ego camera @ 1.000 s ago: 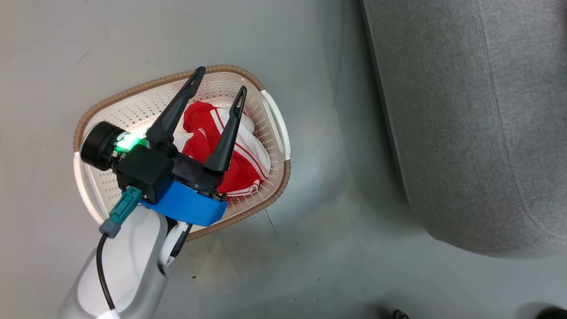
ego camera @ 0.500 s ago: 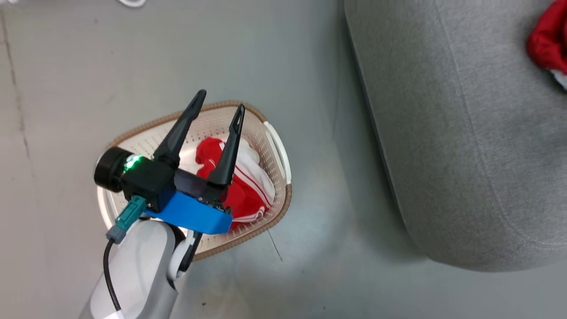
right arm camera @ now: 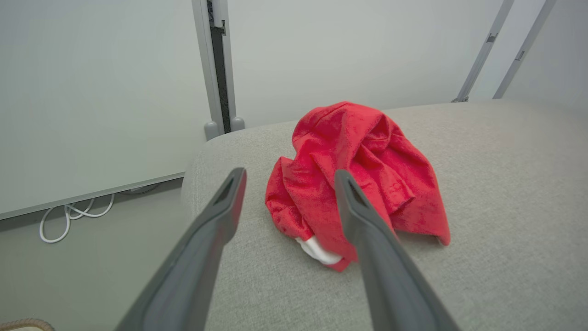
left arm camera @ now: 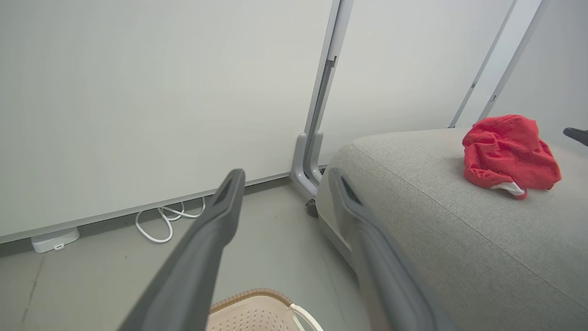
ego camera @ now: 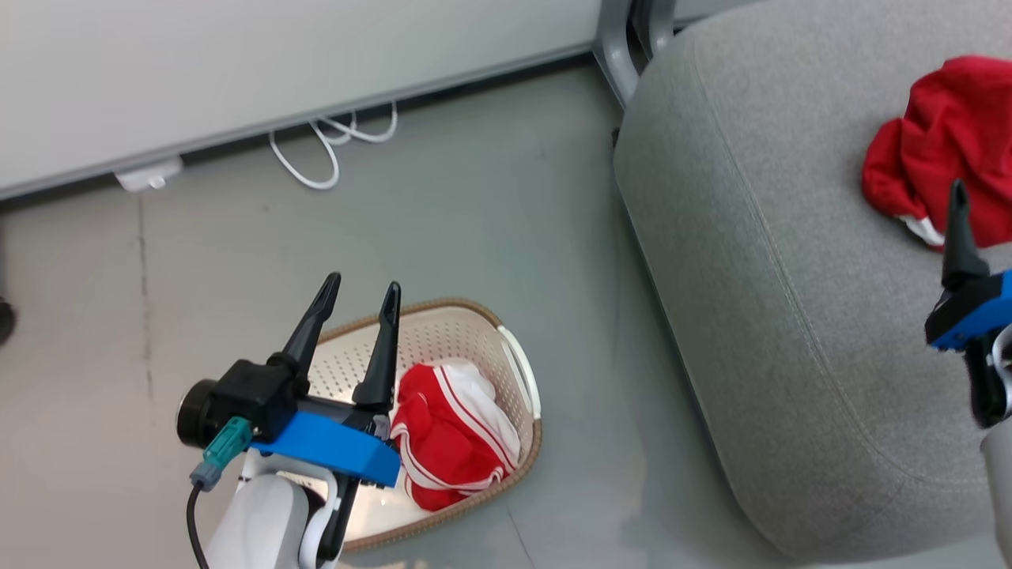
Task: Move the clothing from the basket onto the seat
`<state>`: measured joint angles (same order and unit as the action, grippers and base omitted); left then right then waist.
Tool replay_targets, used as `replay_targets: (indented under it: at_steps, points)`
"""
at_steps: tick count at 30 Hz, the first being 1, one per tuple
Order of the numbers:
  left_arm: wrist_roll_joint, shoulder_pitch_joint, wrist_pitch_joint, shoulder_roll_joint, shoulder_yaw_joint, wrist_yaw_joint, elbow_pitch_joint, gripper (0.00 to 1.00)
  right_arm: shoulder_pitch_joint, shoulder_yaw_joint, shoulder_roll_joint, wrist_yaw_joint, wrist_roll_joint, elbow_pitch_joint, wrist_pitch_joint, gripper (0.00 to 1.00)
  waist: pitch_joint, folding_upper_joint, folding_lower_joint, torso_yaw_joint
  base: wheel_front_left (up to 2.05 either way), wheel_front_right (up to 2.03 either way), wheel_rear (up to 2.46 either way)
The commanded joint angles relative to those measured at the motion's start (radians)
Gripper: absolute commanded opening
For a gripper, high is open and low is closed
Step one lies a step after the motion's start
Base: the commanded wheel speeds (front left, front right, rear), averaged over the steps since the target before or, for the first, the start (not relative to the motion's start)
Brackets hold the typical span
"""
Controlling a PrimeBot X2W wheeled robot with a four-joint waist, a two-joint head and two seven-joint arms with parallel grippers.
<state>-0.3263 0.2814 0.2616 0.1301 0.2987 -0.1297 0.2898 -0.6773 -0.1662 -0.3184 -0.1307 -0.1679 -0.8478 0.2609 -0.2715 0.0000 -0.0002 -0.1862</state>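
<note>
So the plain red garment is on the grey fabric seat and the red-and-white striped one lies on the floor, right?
No: the red-and-white striped garment lies inside the cream perforated basket, as the head view shows; the plain red garment is on the grey fabric seat.

Basket (ego camera: 443,332) left of seat (ego camera: 751,237), one garment (ego camera: 447,431) inside, other garment (ego camera: 941,142) on seat

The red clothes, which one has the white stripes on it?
The striped garment lies in the basket, beside the left gripper. The plain garment on the seat is nearly all red.
</note>
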Motion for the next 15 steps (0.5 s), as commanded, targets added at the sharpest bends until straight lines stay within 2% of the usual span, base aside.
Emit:
replay_targets:
  at_steps: [1,7,15]
  points:
    - [-0.005,-0.022,0.005,-0.002,-0.014,-0.002,0.009,1.0,0.043,0.008,0.012,0.0,0.004,0.025,0.0,1.0,0.069,0.0,0.0002,0.034,0.0,0.0,0.0]
    - [-0.009,-0.073,0.005,-0.017,-0.064,-0.002,0.043,1.0,0.195,0.044,0.05,0.0,0.0,0.169,-0.031,1.0,0.153,0.0,0.0002,0.073,0.0,0.0,0.0]
    - [-0.007,-0.122,0.005,-0.029,-0.132,-0.002,0.073,1.0,0.397,0.06,0.131,0.0,0.009,0.407,-0.11,1.0,0.218,0.0,0.0002,0.123,0.0,0.0,0.0]
